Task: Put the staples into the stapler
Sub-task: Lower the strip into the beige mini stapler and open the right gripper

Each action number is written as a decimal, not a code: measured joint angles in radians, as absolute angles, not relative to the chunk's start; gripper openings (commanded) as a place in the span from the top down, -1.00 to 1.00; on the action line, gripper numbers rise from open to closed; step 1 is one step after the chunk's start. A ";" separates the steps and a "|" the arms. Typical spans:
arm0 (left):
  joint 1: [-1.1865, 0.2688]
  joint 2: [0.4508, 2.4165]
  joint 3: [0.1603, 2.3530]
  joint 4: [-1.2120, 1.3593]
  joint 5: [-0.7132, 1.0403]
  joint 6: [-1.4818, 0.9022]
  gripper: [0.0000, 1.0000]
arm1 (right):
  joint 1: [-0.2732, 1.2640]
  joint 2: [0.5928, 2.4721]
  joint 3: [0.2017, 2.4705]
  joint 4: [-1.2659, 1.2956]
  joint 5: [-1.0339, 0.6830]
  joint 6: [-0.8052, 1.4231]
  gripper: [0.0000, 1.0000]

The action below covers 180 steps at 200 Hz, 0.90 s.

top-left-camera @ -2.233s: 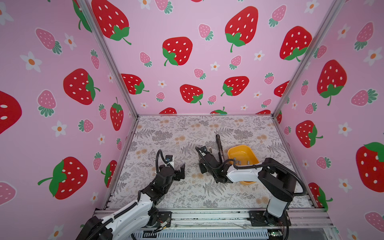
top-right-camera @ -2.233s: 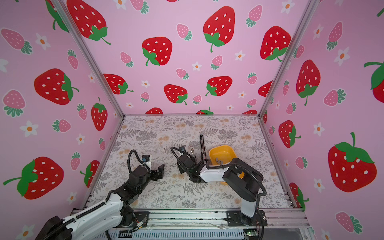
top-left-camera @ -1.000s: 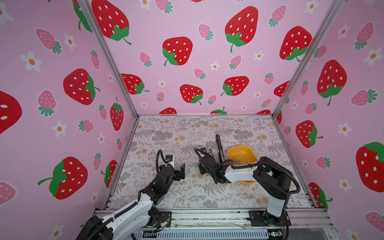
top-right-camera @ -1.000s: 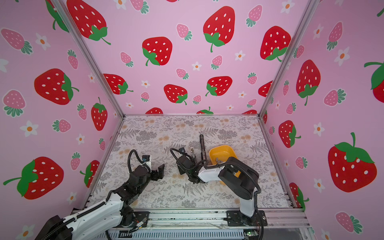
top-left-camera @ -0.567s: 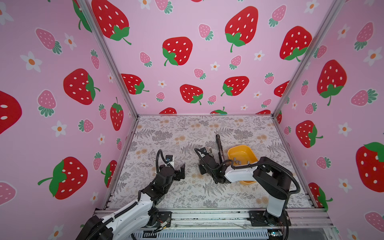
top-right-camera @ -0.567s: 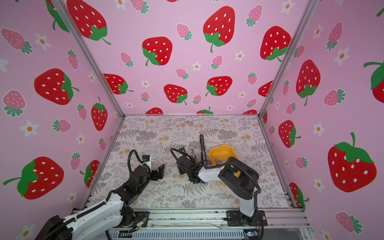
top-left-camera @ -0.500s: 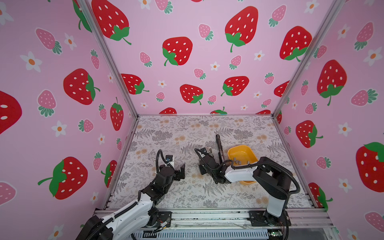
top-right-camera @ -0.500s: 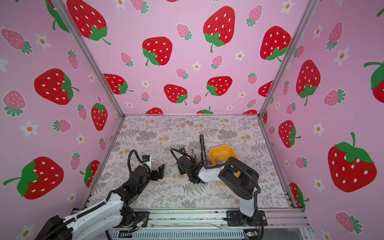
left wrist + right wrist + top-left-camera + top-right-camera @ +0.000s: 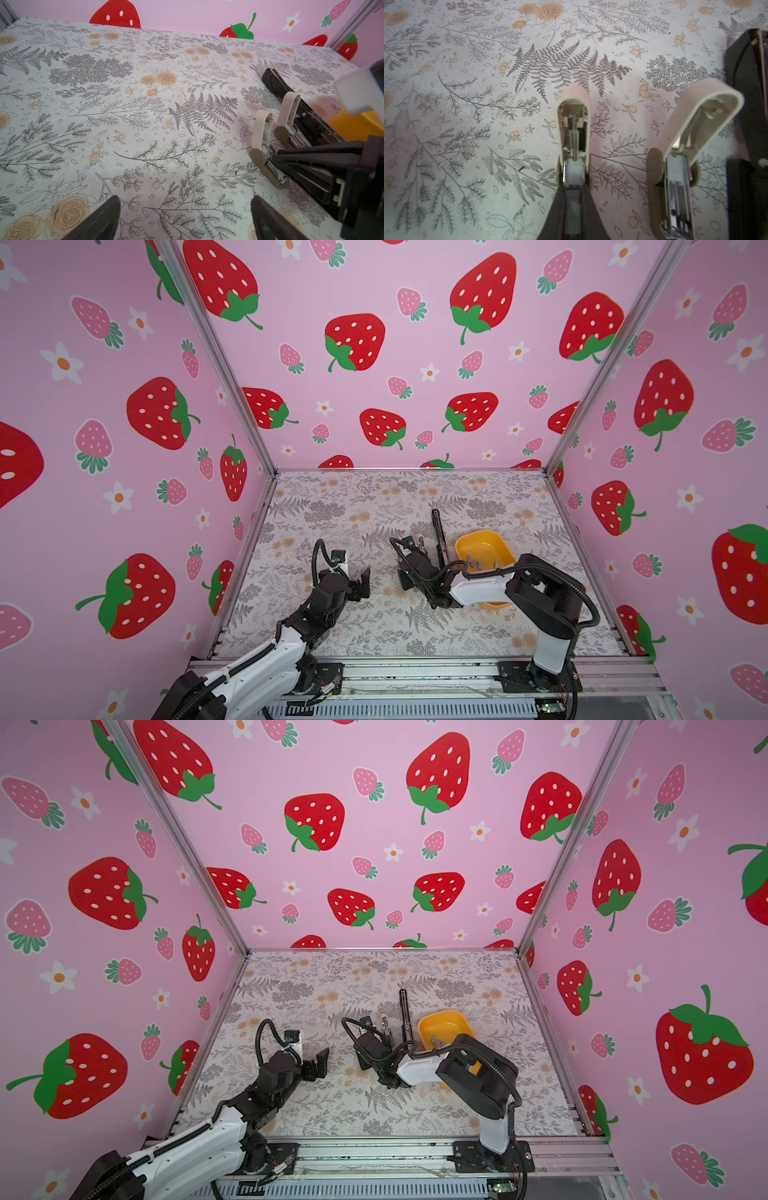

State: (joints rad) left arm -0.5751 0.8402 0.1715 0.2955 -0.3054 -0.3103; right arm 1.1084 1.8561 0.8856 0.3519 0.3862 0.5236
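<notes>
Over the table's [image 9: 332, 506] left half, the left claw [image 9: 360, 583] hung wide open and empty, its arm stretched low. Mid-table, the right claw [image 9: 573, 189] was pinched on what looked like a grey staple strip [image 9: 572, 214], tips inside the open stapler [image 9: 574, 116]. Rightward lay a second stapler [image 9: 695, 116], a black stapler [image 9: 438, 531] and more staples [image 9: 473, 562] in a yellow bin [image 9: 486, 545].

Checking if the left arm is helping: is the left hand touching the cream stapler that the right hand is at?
Apart. In the left wrist view, bare mat lies between the open left hand and the cream stapler.
</notes>
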 measured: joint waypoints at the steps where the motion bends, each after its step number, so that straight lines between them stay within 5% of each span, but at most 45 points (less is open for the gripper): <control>1: -0.575 0.840 0.172 0.295 -0.305 -0.310 -0.98 | 1.108 1.856 0.885 0.352 0.386 0.524 0.97; 72: -0.575 0.840 0.172 0.295 -0.305 -0.310 -0.98 | 1.119 1.856 0.863 0.385 0.398 0.532 0.94; 180: -0.575 0.839 0.172 0.296 -0.307 -0.310 -0.98 | 1.137 1.816 0.822 0.359 0.403 0.545 0.32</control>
